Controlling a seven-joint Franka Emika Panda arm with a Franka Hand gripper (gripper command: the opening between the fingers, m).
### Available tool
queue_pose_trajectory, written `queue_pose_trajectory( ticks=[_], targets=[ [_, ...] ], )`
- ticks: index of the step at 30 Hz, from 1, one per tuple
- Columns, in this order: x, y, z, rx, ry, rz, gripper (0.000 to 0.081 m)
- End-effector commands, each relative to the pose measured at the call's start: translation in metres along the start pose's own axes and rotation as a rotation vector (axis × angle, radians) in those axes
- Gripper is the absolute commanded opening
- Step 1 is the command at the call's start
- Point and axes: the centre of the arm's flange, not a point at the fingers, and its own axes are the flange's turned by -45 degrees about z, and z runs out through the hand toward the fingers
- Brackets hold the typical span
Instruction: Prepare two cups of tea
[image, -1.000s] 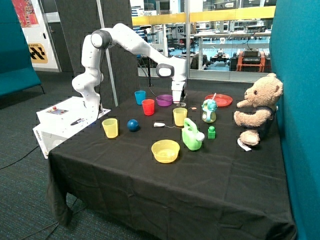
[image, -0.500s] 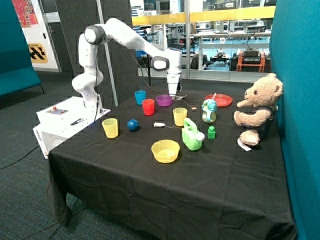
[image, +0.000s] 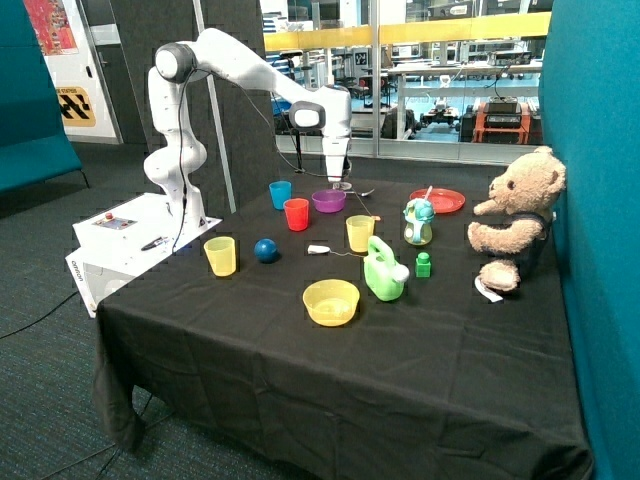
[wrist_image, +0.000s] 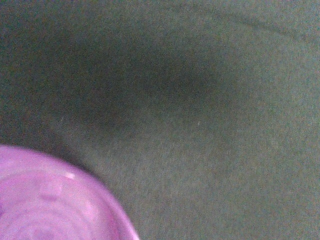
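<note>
A table draped in matte black cloth (image: 400, 350) carries everything. The white, smooth-jointed robot arm (image: 235, 70) bends over its far side, and its gripper (image: 341, 184) hangs just above the cloth beside the shallow, glossy purple plastic bowl (image: 328, 200); the claw is clenched, but I cannot tell whether it carries anything. The wrist view shows only the bowl's rounded rim (wrist_image: 55, 200) against the dull fabric.

A fuzzy tan teddy bear (image: 515, 215) sits at the table's edge by the teal wall. Toward the front lies a round translucent yellow bowl (image: 331, 301), with a bright green toy teapot (image: 384, 270) next to it.

The red plastic tumbler (image: 296, 214) stands upright close to the purple bowl, and the light blue plastic tumbler (image: 280, 194) stands just behind it. Both look smooth and slightly tapered; whether they hold anything cannot be seen.

A small, flat, pale tea bag (image: 319, 249) lies on the cloth between a dark blue ball (image: 265, 250) and a translucent yellow cup (image: 360, 233), outside either tumbler.
</note>
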Motion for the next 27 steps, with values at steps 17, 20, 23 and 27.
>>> queue_pose_trajectory(
  ticks=[17,20,23,27],
  targets=[
    [-0.053,-0.014,-0.034,0.0054,0.0020,-0.101,0.0000],
    [-0.060,-0.020,-0.038,0.0054,0.0021,-0.124,0.0000],
    [-0.068,-0.027,-0.041,0.0054,0.0021,-0.153,0.0000],
    [-0.081,-0.038,-0.045,0.0053,0.0023,-0.198,0.0000]
  ],
)
